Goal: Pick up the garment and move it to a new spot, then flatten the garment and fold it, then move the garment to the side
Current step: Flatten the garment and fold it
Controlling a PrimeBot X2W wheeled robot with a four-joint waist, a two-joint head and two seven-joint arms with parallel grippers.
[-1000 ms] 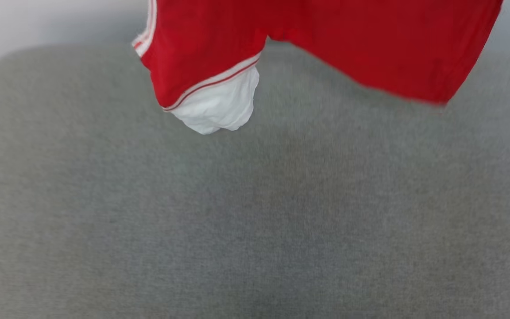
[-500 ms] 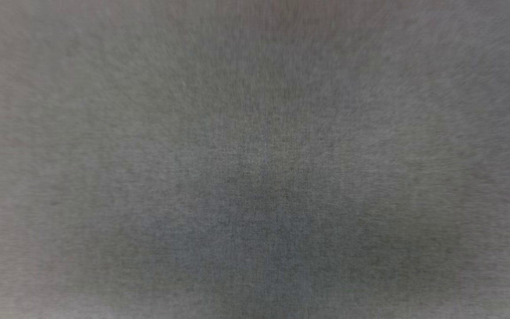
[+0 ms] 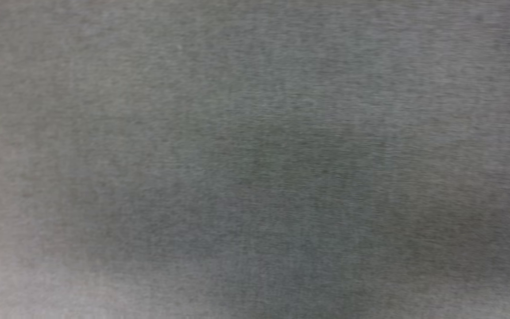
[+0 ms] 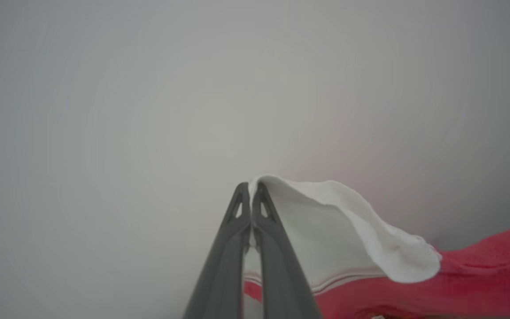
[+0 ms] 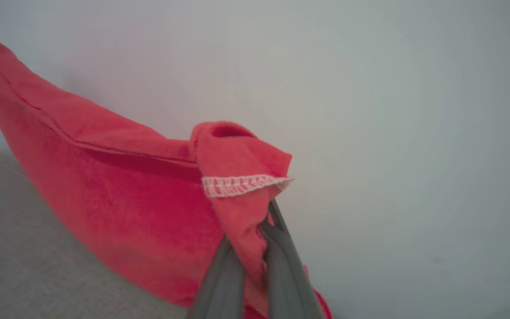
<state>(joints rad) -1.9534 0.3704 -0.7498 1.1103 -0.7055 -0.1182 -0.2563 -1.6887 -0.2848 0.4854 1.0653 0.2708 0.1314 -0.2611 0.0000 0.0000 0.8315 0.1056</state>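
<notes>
I am pinching the garment with left fingers and right fingers; from left, it is trailing toward 4 o'clock.

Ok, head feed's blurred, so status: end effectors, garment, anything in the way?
Left end effector shut on garment, white sleeve. Right end effector shut on red hem. Garment aloft over grey surface. No obstruction seen.

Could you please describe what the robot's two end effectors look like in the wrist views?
The left end effector has two long, slim, matte dark grey fingers tapering to narrow tips, each with a small triangular cut-out near the tip. The right end effector has the same smooth dark grey fingers; its tips are partly hidden.
</notes>
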